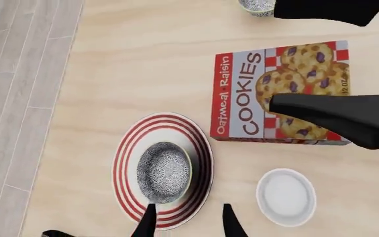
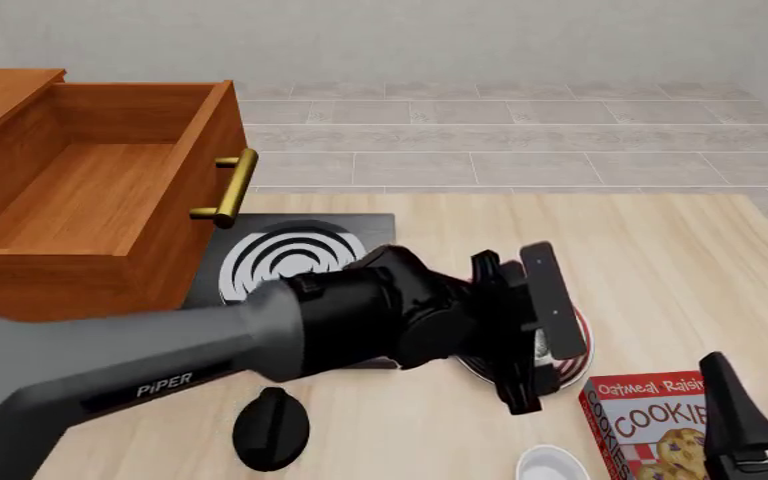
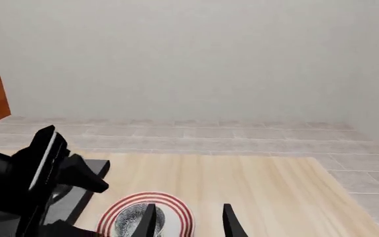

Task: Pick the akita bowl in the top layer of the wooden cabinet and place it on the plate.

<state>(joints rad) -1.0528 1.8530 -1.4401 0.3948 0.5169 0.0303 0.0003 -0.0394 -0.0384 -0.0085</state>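
We see the akita bowl [image 1: 164, 172] sitting on the plate [image 1: 132, 148], a little off its centre. Our left gripper [image 1: 186, 221] hangs above the plate, its 2 fingers apart and holding nothing. Just beside the plate lie the cookie box [image 1: 252, 94] and a plain white bowl [image 1: 285, 196]. Our right gripper [image 3: 186, 221] is also spread, empty, near the plate.
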